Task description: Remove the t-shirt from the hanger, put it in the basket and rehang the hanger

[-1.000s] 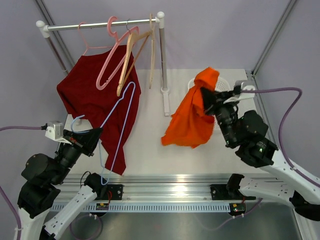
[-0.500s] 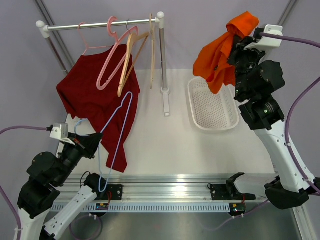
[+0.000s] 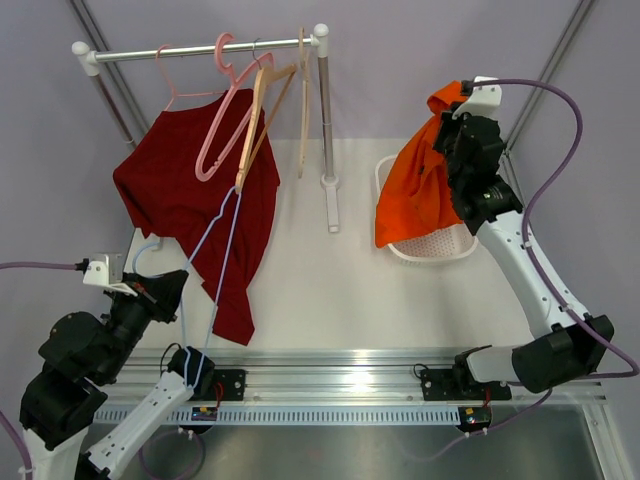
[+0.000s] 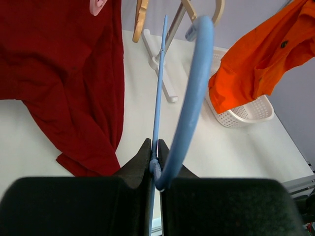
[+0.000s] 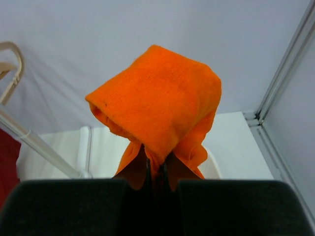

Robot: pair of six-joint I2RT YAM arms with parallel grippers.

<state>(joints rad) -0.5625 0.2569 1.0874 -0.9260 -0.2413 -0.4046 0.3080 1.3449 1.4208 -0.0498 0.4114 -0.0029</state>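
R tool (image 3: pixel 452 112), up at the far right, is clamped shut on a bunched fold of the orange t-shirt (image 3: pixel 415 195). The shirt hangs free of any hanger, its lower end over the left part of the white basket (image 3: pixel 440 243). L tool (image 4: pixel 155 167), near left, is pinched together on the bare blue hanger (image 4: pixel 194 83), which slants up twd the rack (image 3: pixel 200 48). Red shirt (image 3: pixel 170 190) hangs from the rack above the desk (image 3: pixel 320 290).
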